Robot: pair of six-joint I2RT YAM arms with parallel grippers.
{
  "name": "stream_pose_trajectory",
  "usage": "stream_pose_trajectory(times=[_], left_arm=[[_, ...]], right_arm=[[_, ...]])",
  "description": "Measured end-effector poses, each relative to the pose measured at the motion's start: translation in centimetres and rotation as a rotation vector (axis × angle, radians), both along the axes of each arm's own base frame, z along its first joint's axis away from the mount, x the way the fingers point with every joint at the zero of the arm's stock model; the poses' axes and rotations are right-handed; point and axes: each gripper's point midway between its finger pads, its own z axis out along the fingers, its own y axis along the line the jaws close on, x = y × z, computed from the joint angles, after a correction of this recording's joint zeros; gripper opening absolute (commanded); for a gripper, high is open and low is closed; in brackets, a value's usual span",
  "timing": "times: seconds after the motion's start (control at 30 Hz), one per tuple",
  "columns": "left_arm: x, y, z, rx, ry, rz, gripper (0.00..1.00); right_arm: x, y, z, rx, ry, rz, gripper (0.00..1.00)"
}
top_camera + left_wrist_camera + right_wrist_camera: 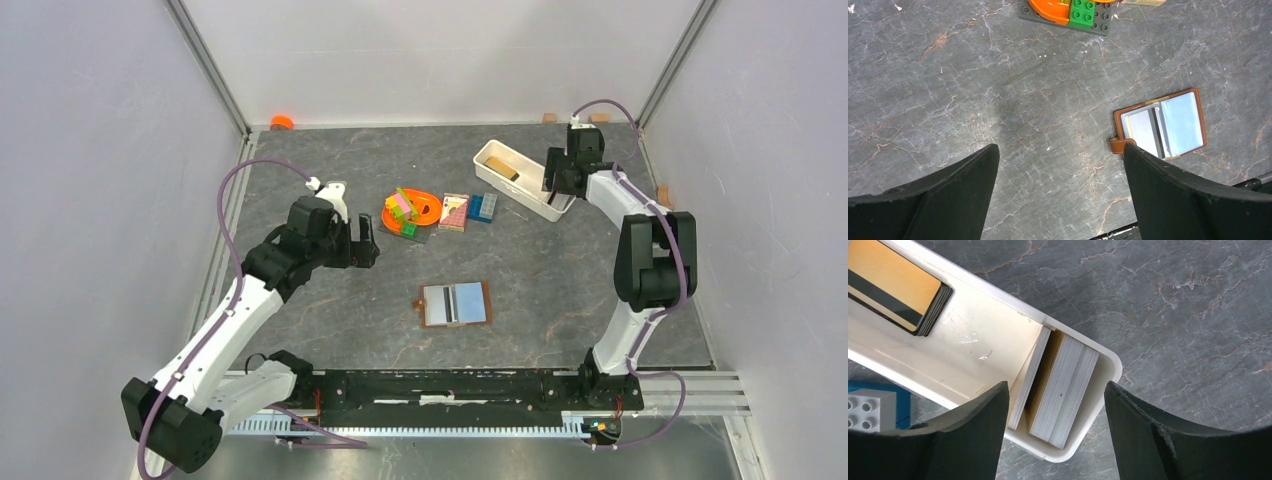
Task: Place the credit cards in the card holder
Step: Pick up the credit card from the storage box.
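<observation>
The brown card holder (455, 304) lies open on the table's middle, with a grey card and a light blue card showing on it; it also shows in the left wrist view (1159, 123). My left gripper (365, 240) is open and empty, up and to the left of the holder. My right gripper (557, 187) is open above the near end of the white tray (496, 172). In the right wrist view a stack of credit cards (1063, 390) stands on edge between my spread fingers (975, 435). A second stack of cards (898, 287) with a tan top lies flat in the tray.
An orange toy with coloured bricks (412, 212), a pink-and-white patterned block (454, 211) and blue bricks (482, 207) lie at the back middle. A blue and white brick (870, 407) sits beside the tray. An orange object (282, 122) lies at the back left corner.
</observation>
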Motion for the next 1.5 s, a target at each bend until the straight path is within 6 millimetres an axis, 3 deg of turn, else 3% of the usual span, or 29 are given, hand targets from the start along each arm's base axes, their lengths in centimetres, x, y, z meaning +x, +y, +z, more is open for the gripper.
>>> stream_pose_trajectory(times=[0.63, 1.17, 1.3, 1.5], left_arm=[[0.0, -0.1, -0.1, -0.018, 0.014, -0.01, 1.0], [-0.2, -0.4, -0.1, -0.033, 0.023, -0.023, 1.0], [-0.2, -0.4, -0.1, -0.033, 0.023, -0.023, 1.0], [-0.2, -0.4, -0.2, -0.038, 0.026, -0.026, 1.0]], right_arm=[[0.8, 1.1, -3.3, 0.128, 0.034, -0.041, 0.77], [0.6, 1.6, -1.9, 0.26, -0.039, -0.137, 0.75], [0.6, 1.7, -0.8, 0.271, -0.068, -0.145, 0.69], [0.5, 1.2, -0.9, 0.263, -0.072, -0.161, 0.41]])
